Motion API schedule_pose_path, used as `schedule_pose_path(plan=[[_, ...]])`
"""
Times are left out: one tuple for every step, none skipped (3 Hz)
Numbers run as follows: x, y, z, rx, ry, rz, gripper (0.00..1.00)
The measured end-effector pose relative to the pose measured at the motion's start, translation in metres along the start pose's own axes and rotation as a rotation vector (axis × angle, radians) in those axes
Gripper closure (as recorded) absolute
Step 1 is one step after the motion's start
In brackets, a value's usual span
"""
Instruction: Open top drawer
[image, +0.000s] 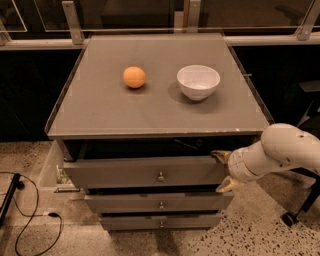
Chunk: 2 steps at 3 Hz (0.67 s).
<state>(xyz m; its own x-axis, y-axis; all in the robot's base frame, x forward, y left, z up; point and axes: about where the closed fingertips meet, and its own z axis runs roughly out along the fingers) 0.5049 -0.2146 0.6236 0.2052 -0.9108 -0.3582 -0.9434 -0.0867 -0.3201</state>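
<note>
From the camera view, the gripper (222, 171) sits at the right end of the top drawer (145, 172), fingers spread wide, one above and one below the front's corner. The drawer juts slightly beyond the cabinet top (155, 107) (orange ball (134, 77) and white bowl (198, 81) rest on it).

grey top drawer (145, 171), cream tool (223, 171) beside it, orange ball (134, 77)
</note>
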Motion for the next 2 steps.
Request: schedule_pose_path(plan=[[-0.0023,-0.0006,-0.0044,-0.002,-0.002,-0.001,0.64],[-0.0035,-0.0027,-0.0076,-0.002,-0.002,-0.001,0.89]])
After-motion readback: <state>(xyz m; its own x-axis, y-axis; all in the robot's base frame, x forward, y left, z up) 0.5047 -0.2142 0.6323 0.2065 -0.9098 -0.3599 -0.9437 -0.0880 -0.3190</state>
